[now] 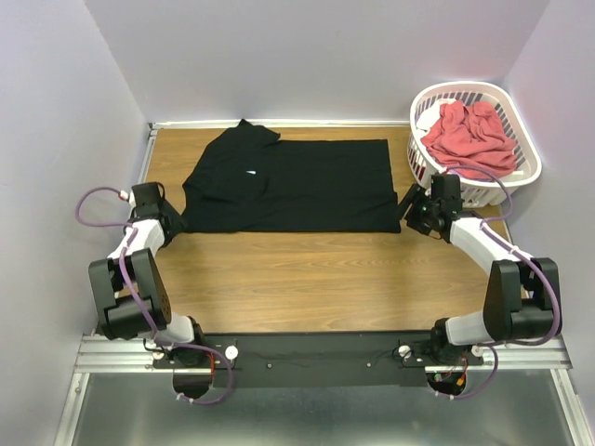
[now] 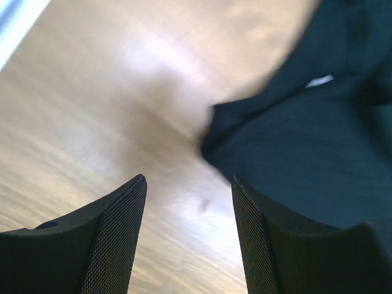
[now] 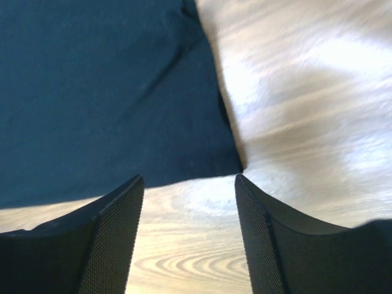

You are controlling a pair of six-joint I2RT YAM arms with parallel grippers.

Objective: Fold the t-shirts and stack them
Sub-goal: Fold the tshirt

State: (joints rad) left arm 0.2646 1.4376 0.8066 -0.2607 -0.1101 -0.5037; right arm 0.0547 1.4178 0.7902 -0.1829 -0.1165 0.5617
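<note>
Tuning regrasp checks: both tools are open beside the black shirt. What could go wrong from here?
The right tool stands open by the hem corner of the black t-shirt; closing there may catch only the edge or miss. The left tool faces a bunched sleeve, so the fold may skew. The right arm sits close to the basket and could nudge it.

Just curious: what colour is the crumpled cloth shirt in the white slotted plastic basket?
The crumpled cloth shirt is coral-red; the top external view shows it best.
</note>
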